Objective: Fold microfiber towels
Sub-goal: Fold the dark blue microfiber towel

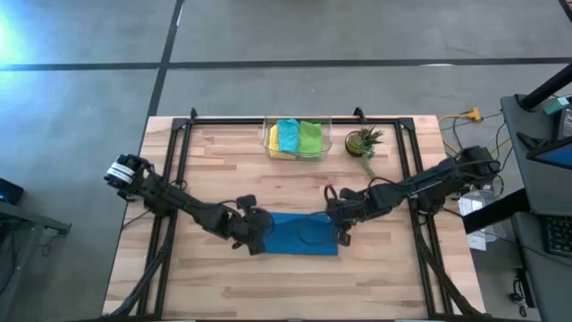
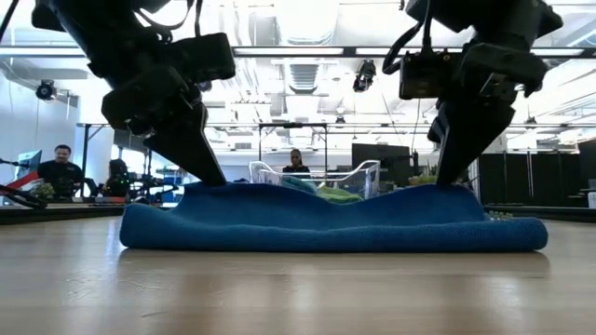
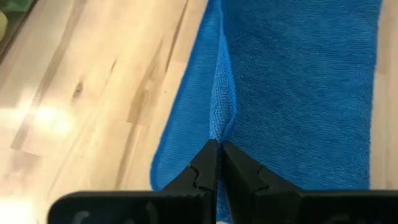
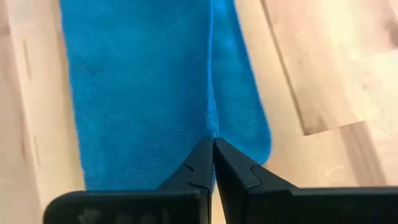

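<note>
A blue microfiber towel (image 1: 302, 236) is lying near the middle of the pale butcher-block table (image 1: 223, 161), folded into a long strip whose nappy, looped pile is showing clearly in both wrist views. Its near edge is resting rounded and thick on the wood, while the upper layer is rising into a soft ridge at each end. The left gripper (image 3: 219, 151) is pinching the left end of that upper layer, its dark fingers pressed together on a raised crease of cloth. The right gripper (image 4: 212, 147) is gripping the right end the same way, fingers closed on the towel's edge. In the low view the towel is hiding most of the table behind it. Farther back, a clear plastic bin (image 1: 269, 139) is sitting at the far edge, holding the yellow towel (image 1: 273, 143), the teal towel (image 1: 289, 134) and the lime green towel (image 1: 310, 138), folded side by side so their shapes are easy to make out. Just right of the bin a small potted plant (image 1: 362, 141) is standing. Beyond the table, people (image 2: 61, 167) seem to be sitting in the room.
</note>
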`<action>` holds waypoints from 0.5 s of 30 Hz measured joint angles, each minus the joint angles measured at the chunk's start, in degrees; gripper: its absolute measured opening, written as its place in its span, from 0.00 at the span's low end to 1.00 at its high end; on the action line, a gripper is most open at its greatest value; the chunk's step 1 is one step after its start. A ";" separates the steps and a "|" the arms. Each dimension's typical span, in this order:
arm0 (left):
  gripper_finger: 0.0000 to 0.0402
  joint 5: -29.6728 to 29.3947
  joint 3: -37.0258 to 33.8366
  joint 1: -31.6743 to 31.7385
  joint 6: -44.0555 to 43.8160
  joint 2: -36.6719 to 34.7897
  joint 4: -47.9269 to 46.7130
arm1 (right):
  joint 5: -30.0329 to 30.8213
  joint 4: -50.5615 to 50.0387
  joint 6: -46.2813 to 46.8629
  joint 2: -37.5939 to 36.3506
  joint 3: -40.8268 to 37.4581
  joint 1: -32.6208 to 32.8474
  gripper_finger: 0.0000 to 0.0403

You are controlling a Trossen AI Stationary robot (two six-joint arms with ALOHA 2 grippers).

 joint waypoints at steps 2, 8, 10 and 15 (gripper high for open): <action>0.00 0.01 -0.02 0.57 0.02 0.00 0.02 | 0.02 -0.02 -0.20 0.00 -0.03 -0.83 0.02; 0.02 0.13 -1.13 1.91 0.01 -0.02 0.01 | -1.22 -0.10 -0.41 0.00 -0.68 -3.24 0.02; 0.06 0.29 -1.55 2.15 -0.05 -0.02 0.02 | -2.75 -0.22 -0.44 0.00 -1.17 -4.12 0.04; 0.23 0.35 -1.97 2.70 -0.41 -0.02 -0.57 | -2.62 -2.14 -0.17 0.00 -1.46 -5.57 0.14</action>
